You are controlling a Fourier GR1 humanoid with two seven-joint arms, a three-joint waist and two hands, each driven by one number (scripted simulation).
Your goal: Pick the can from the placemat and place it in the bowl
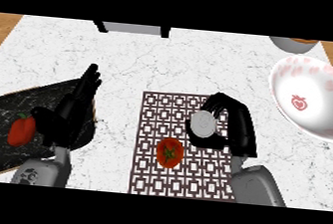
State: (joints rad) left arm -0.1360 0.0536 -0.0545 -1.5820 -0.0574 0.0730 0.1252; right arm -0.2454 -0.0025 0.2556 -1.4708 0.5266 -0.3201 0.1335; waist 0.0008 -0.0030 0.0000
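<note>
We're gripping can (pixel 202 122) with right hand (pixel 231 127) over placemat (pixel 184 150), left hand (pixel 78 101) resting open. Risk: can slipping or clipping bowl (pixel 311 99) rim during carry.

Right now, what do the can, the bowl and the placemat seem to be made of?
Can: probably metal; its visible end is a plain pale grey disc, the rest hidden by the right hand.
Bowl: looks like glazed ceramic, smooth white with pink strawberry prints.
Placemat: perhaps woven fabric or vinyl; flat, matte, with a dark brown and white lattice pattern.
</note>
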